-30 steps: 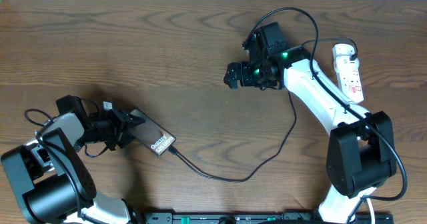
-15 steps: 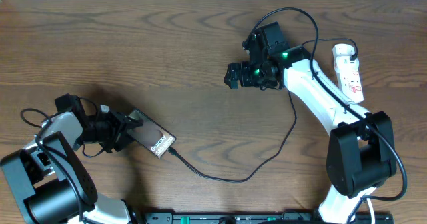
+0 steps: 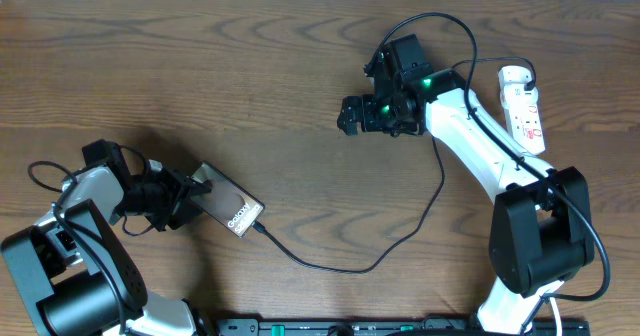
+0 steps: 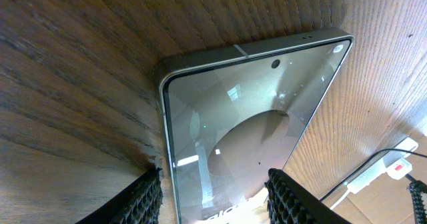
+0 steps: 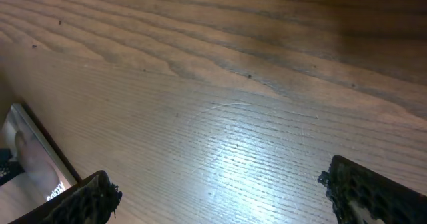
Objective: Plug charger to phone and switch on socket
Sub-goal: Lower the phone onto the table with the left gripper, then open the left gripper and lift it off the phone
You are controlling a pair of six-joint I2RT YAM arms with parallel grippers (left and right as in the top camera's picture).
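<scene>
Fingers of the left gripper (image 4: 217,201) stand half-closed over one end of the phone (image 4: 247,117). Its glossy brownish screen faces up and shows a pale oval reflection. At the phone's far end the charger (image 3: 340,268) meets it, then curves off toward the right gripper (image 5: 220,197), which is spread wide and empty over the table (image 5: 233,84). Beyond that arm lies the socket (image 3: 527,111).

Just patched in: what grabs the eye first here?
At lower left, the left claw hovers over one end of the phone, a thin black cable trailing from its other end. The right claw hangs open near the middle, and the white power strip lies at the right edge.
</scene>
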